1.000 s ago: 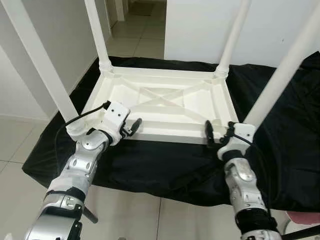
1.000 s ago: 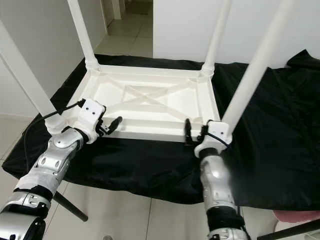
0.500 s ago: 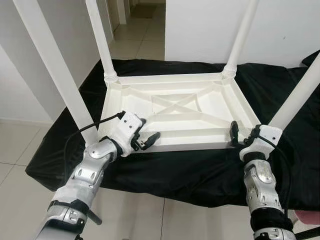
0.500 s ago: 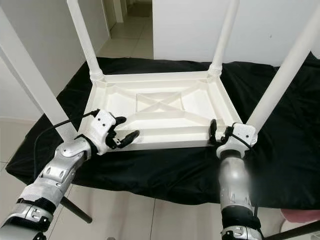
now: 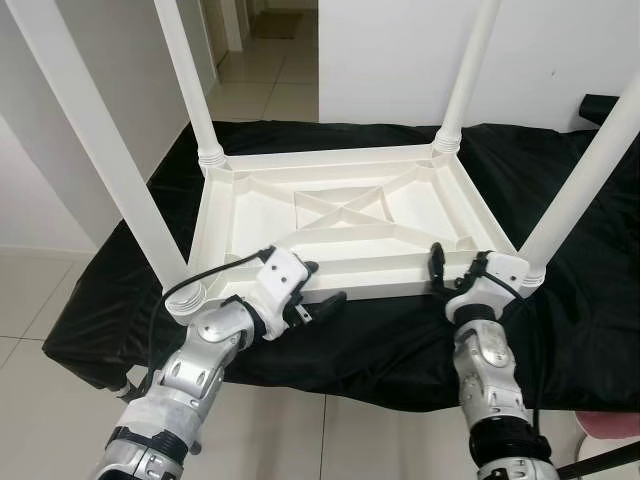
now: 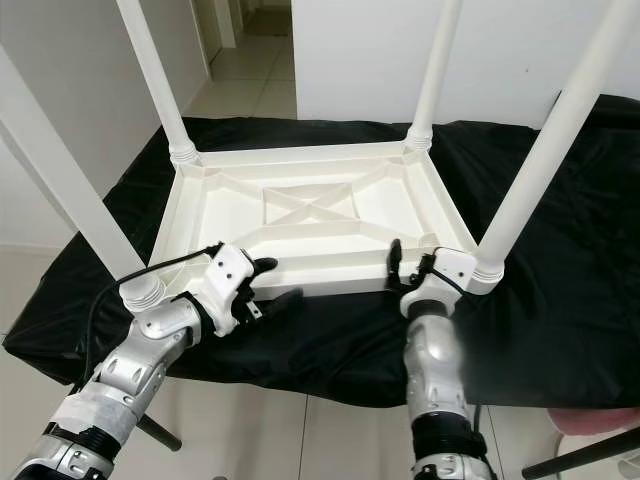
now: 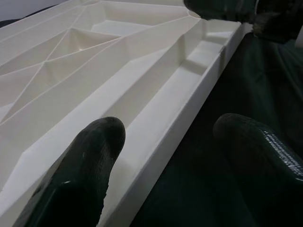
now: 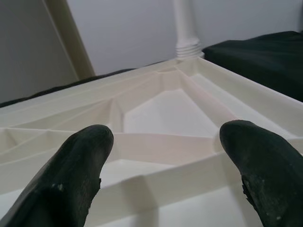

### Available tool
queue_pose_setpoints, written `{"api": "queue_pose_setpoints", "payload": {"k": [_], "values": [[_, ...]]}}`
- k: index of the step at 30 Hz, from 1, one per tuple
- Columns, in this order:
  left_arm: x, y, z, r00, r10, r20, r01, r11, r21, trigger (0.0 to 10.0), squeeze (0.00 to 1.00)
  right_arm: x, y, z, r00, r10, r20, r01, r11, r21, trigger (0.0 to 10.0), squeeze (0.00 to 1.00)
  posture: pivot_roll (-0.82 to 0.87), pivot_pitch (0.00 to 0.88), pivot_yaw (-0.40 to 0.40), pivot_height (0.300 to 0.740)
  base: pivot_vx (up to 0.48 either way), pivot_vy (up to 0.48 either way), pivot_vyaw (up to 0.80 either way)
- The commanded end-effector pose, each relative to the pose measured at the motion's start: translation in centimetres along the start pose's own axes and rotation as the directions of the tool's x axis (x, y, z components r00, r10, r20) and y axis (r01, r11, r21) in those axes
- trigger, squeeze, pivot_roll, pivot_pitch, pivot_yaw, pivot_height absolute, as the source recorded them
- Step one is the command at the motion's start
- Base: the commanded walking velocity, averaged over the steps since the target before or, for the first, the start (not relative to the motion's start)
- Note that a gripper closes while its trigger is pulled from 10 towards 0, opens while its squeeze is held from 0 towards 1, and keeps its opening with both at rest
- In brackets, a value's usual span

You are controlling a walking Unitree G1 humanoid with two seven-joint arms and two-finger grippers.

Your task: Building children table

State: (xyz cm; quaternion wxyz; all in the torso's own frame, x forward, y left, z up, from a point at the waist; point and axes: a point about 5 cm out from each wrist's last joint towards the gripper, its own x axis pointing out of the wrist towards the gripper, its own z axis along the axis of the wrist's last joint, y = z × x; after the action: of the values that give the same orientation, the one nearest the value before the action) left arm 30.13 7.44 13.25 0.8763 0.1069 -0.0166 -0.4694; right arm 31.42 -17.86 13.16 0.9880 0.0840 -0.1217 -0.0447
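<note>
The left gripper (image 5: 318, 292) straddles the near rim of the upturned white plastic table (image 5: 340, 215), fingers spread, gripping nothing. The ribbed tabletop lies on glossy black cloth (image 5: 350, 345), round legs upright. The right gripper (image 5: 455, 272) hovers open at the near-right corner.

All four table legs (image 5: 100, 150) cut off by frame top.

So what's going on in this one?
A white children's table lies upside down on a black cloth, with all four legs standing up. The robot has both grippers at the table's near edge: the left gripper is open, one finger over the rim and one outside it, and the right gripper is open beside the near right leg. Neither is gripping anything.
</note>
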Motion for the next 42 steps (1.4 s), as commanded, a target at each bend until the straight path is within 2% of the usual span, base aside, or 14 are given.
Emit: {"api": "queue_pose_setpoints", "payload": {"k": [1,6,9,12,14,24,27,29,30,32,33,34,35,42], "values": [[-0.2,-0.4,-0.8,0.996,-0.077,-0.045,0.077,0.997,-0.007,10.0,0.0,-0.3,0.2,-0.2,1.0,0.009,-0.014,-0.009,1.0,-0.004,10.0,0.0,-0.01,0.024,0.061,0.74,0.0,0.0,0.0],[-0.2,0.3,-1.5,0.992,0.012,-0.123,-0.015,1.0,-0.027,10.0,0.0,-0.4,0.1,-0.1,1.0,0.004,-0.014,-0.004,1.0,-0.002,10.0,0.0,-0.01,0.031,0.063,0.74,0.0,0.0,0.0],[-0.1,0.5,-1.7,0.989,0.025,-0.147,-0.028,0.999,-0.024,10.0,0.0,-0.3,0.0,0.0,1.0,0.0,-0.012,0.0,1.0,-0.003,10.0,0.0,-0.01,0.034,0.066,0.74,0.0,0.0,0.0],[0.1,1.3,-2.3,0.972,0.101,-0.212,-0.105,0.994,-0.009,10.0,0.0,-0.3,0.0,0.2,1.0,-0.008,-0.008,0.008,1.0,-0.003,10.0,0.0,-0.01,0.036,0.071,0.74,0.0,0.0,0.0],[0.2,1.7,-2.3,0.966,0.128,-0.223,-0.131,0.991,0.0,10.0,0.0,-0.4,0.1,0.2,1.0,-0.008,-0.007,0.008,1.0,-0.002,10.0,0.0,-0.01,0.041,0.073,0.74,0.0,0.0,0.0],[0.6,2.2,-2.7,0.941,0.187,-0.282,-0.178,0.982,0.058,10.0,0.0,-0.6,0.5,0.2,1.0,-0.009,-0.009,0.009,1.0,0.003,10.0,0.0,-0.01,0.049,0.08,0.74,0.0,0.0,0.0],[0.7,2.4,-2.9,0.931,0.2,-0.304,-0.202,0.979,0.027,10.0,0.0,-0.6,0.5,0.1,1.0,-0.012,-0.01,0.012,1.0,0.004,10.0,0.0,-0.01,0.049,0.08,0.74,0.0,0.0,0.0],[0.8,2.3,-3.1,0.925,0.186,-0.331,-0.206,0.978,-0.024,10.0,0.0,-0.7,0.4,0.1,1.0,-0.018,-0.012,0.018,1.0,0.005,10.0,0.0,-0.01,0.052,0.083,0.74,0.0,0.0,0.0],[0.9,2.6,-3.1,0.921,0.198,-0.335,-0.233,0.97,-0.069,9.6,0.0,-0.7,0.4,0.0,1.0,-0.022,-0.014,0.022,1.0,0.007,10.0,0.0,0.0,0.057,0.087,0.74,0.0,0.0,0.0],[0.9,2.6,-3.1,0.921,0.198,-0.335,-0.233,0.97,-0.069,9.6,0.0,-0.7,0.4,0.0,1.0,-0.022,-0.014,0.022,1.0,0.007,10.0,0.0,0.0,0.057,0.087,0.74,0.0,0.0,0.0],[0.9,2.7,-3.1,0.921,0.205,-0.33,-0.248,0.964,-0.094,5.7,0.0,-0.8,0.5,0.0,1.0,-0.022,-0.014,0.023,1.0,0.008,10.0,0.0,0.0,0.059,0.09,0.74,0.0,0.0,0.0],[0.9,2.7,-3.1,0.921,0.205,-0.33,-0.248,0.964,-0.094,5.7,0.0,-0.8,0.5,0.0,1.0,-0.022,-0.014,0.023,1.0,0.008,10.0,0.0,0.0,0.059,0.09,0.74,0.0,0.0,0.0],[1.1,3.0,-2.7,0.921,0.238,-0.309,-0.285,0.951,-0.118,0.0,0.0,-0.8,0.6,0.0,1.0,-0.025,-0.015,0.025,1.0,0.01,10.0,0.0,0.0,0.062,0.094,0.74,0.0,0.0,0.0],[1.3,3.1,-2.3,0.923,0.249,-0.293,-0.291,0.95,-0.11,0.0,0.0,-0.8,0.7,0.0,0.999,-0.032,-0.018,0.032,0.999,0.013,10.0,0.0,0.0,0.065,0.095,0.74,0.0,0.0,0.0]]}}
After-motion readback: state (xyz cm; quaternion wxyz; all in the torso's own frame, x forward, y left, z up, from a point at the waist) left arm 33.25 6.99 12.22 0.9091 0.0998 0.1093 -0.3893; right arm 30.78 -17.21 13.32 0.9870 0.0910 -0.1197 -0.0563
